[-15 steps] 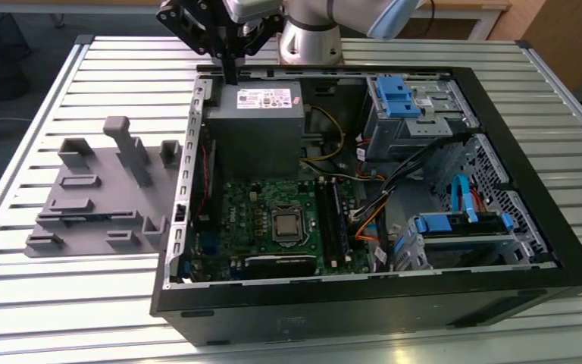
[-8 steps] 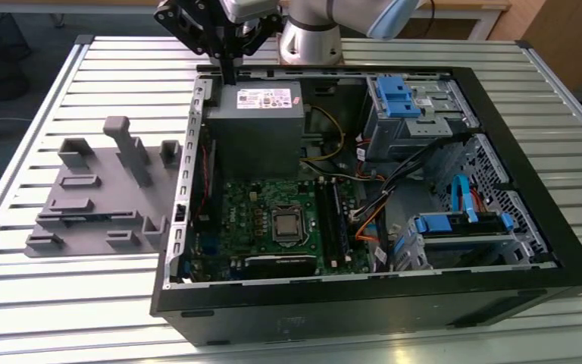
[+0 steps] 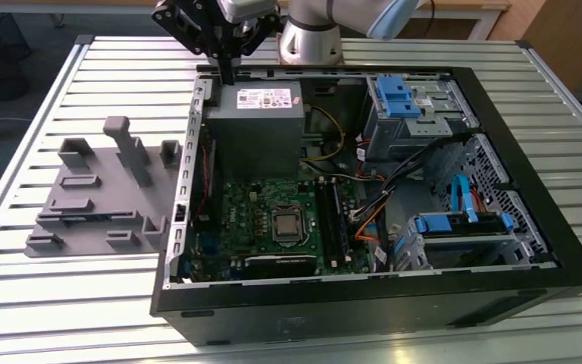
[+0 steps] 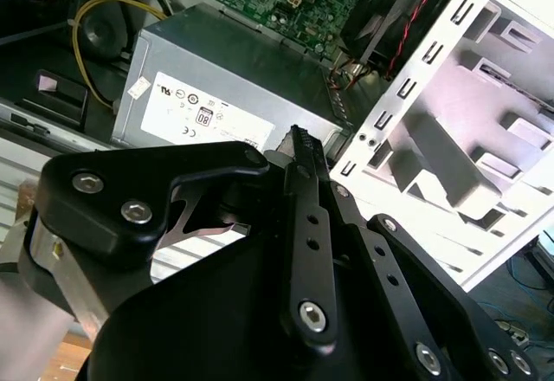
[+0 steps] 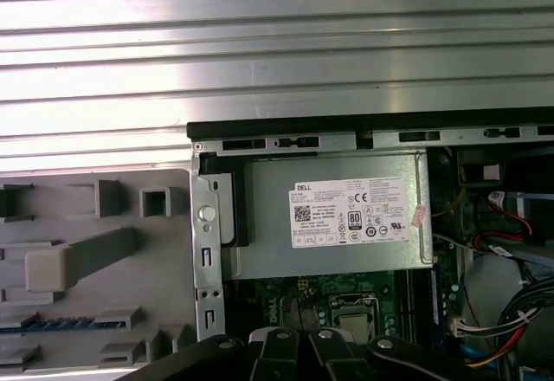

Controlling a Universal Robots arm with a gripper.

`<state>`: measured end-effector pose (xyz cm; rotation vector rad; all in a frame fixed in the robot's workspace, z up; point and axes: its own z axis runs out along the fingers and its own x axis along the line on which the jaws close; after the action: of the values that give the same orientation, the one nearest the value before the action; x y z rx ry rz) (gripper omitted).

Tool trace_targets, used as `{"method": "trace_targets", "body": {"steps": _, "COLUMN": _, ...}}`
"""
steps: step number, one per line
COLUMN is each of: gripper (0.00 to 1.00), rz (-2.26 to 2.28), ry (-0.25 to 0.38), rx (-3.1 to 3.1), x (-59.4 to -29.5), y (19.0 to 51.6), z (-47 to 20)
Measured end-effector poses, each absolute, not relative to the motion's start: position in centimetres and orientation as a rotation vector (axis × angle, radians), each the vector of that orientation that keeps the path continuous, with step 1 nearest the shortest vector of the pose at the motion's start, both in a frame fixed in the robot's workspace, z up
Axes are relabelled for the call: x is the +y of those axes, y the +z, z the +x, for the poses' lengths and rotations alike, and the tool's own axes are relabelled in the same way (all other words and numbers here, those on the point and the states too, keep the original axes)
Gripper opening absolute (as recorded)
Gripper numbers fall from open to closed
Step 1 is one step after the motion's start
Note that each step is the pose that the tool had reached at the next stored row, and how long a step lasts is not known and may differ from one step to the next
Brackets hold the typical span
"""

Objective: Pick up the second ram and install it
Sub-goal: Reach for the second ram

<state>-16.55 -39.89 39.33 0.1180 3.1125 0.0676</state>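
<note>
The closed gripper (image 3: 228, 77) hung over the power supply (image 3: 255, 129) in the computer case (image 3: 372, 303), the ram (image 5: 61, 322) sitting in the fixture (image 5: 164, 268).

Open computer case (image 3: 372, 307), power supply (image 3: 255, 133), grey fixture (image 3: 84, 205)

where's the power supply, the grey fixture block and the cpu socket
power supply (image 3: 254, 140), exterior view, its grey face
grey fixture block (image 3: 109, 199), exterior view, its flat base
cpu socket (image 3: 288, 225), exterior view, its silver centre

Slatted metal table (image 3: 58, 303) — carrying open computer case (image 3: 372, 311), grey fixture block (image 3: 89, 205).
</note>
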Motion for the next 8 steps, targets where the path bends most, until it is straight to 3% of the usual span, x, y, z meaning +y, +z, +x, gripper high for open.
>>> {"method": "trace_targets", "body": {"steps": 8, "gripper": 0.11, "rz": 0.118, "ry": 0.068, "rx": 3.112, "x": -39.89, "y": 39.33, "z": -16.76}}
